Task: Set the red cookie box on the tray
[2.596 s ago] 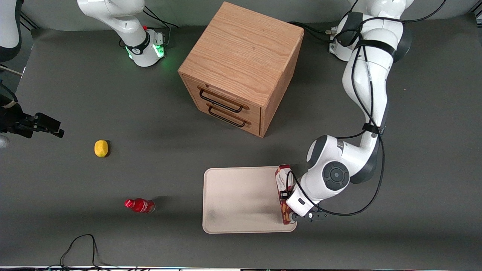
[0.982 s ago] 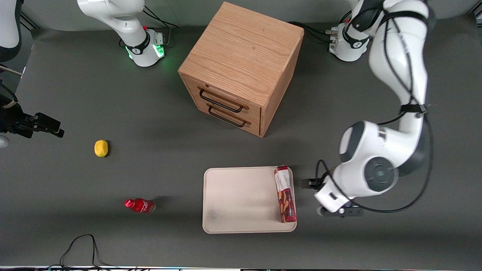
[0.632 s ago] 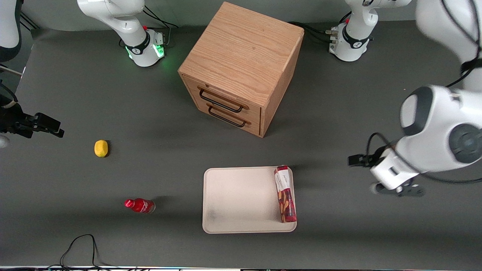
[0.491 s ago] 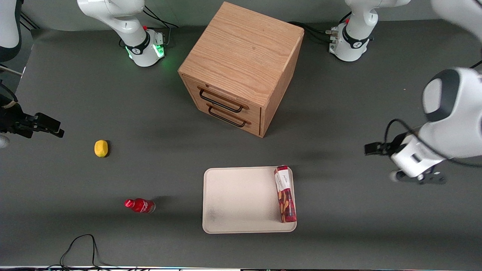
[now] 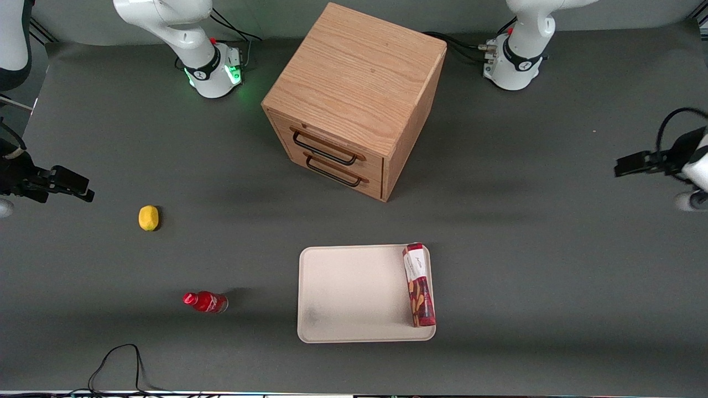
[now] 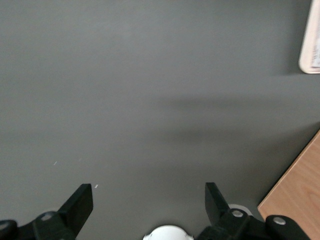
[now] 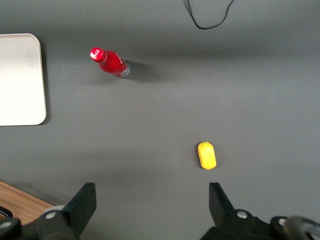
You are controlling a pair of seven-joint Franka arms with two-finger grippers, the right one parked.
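Observation:
The red cookie box (image 5: 418,284) rests inside the cream tray (image 5: 348,293), along the rim toward the working arm's end of the table. Nothing touches it. My gripper (image 5: 628,164) hangs far off at the working arm's end of the table, farther from the front camera than the tray. In the left wrist view the gripper (image 6: 149,195) is open, with only bare grey mat between its black fingers (image 6: 80,204). A corner of the tray (image 6: 306,45) shows in that view.
A wooden drawer cabinet (image 5: 354,99) stands mid-table, farther from the front camera than the tray; its corner (image 6: 296,197) shows in the wrist view. A small red bottle (image 5: 206,302) and a yellow lemon (image 5: 148,217) lie toward the parked arm's end.
My gripper let go of the box on the tray, then rose and swung away toward the working arm's end of the table. The box has stayed put since.

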